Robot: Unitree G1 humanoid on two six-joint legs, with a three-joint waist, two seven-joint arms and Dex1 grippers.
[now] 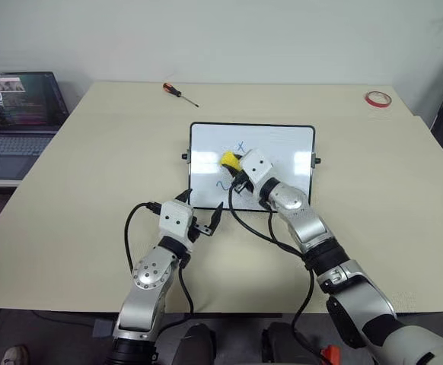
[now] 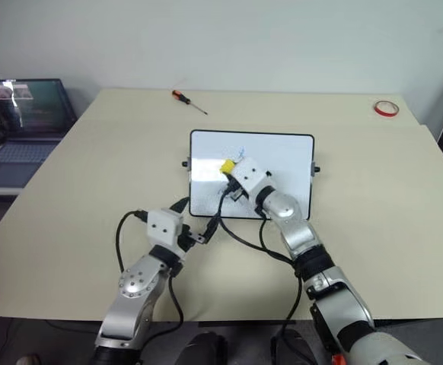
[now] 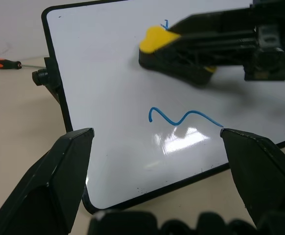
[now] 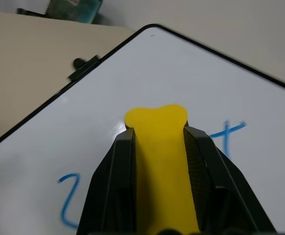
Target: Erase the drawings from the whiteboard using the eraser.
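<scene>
The whiteboard (image 1: 286, 141) stands tilted up near the middle of the table (image 1: 69, 190), its black frame complete and a small black knob (image 1: 184, 157) on each short side. On its white face a blue wavy line (image 3: 184, 118) runs across the part nearest the robot, and the tip of another blue mark (image 1: 242, 145) shows just past the yellow eraser (image 1: 229, 160). The right claw (image 1: 234, 164) is clamped tight on the eraser, one black finger (image 4: 114, 181) pressed along each long side, with the eraser's rounded yellow end sticking out past the fingertips over the middle of the board; whether its dark underside actually touches the surface I cannot tell. The left claw (image 1: 202, 217) hangs at the board's near left corner with its two fingers spread wide and nothing between them. A screwdriver (image 1: 179, 93) with an orange and black handle lies well beyond the board toward the far edge, a red tape ring (image 1: 377, 98) sits at the far right corner, and an open laptop (image 1: 16, 114) stands off the table's left side.
</scene>
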